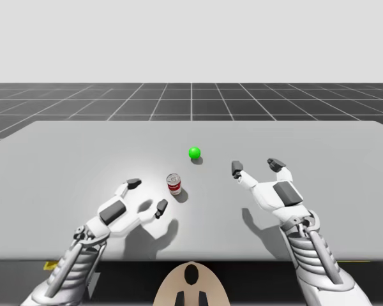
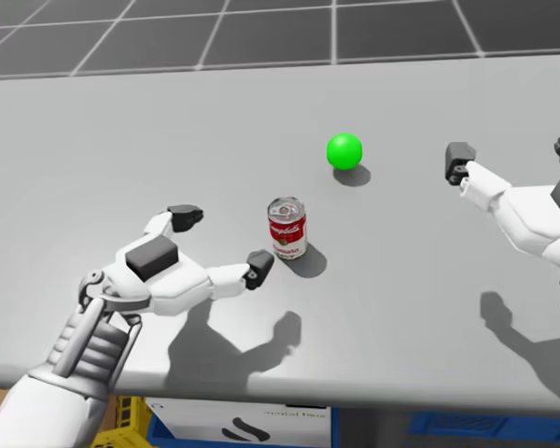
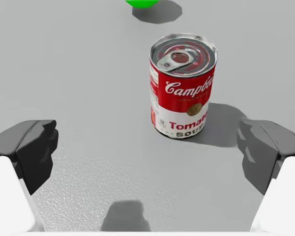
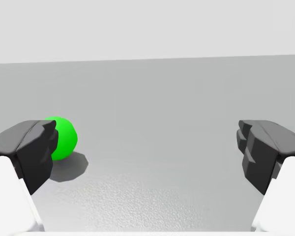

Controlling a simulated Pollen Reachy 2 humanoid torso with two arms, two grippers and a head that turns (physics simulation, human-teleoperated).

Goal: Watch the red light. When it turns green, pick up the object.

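Listing what you are looking at on the grey table [image 1: 64,159], item by item:

Item 1, light. The green ball [image 1: 194,152] is showing green and is sitting near the middle of the table, toward the far side, throwing a small shadow beside it.

Item 2, object. The red and white can [image 2: 287,227] is standing upright on the table with its pull-tab lid facing up. It is sitting near the green ball but apart from it, on the side closer to you and a little to the left in the high view.

Item 3, your left gripper [image 3: 147,150]. It is hovering low over the table with its fingers spread wide, gripping nothing. The can is standing just ahead of the fingers, nearer to one than the other. In the head view, one dark fingertip is lying just beside the can's base with a sliver of table showing between them.

Item 4, your right gripper [image 4: 147,147]. Its fingers are also standing wide apart, holding nothing. The green ball is sitting ahead of it, partly hidden behind one fingertip, and the gripper is hanging well apart from the can
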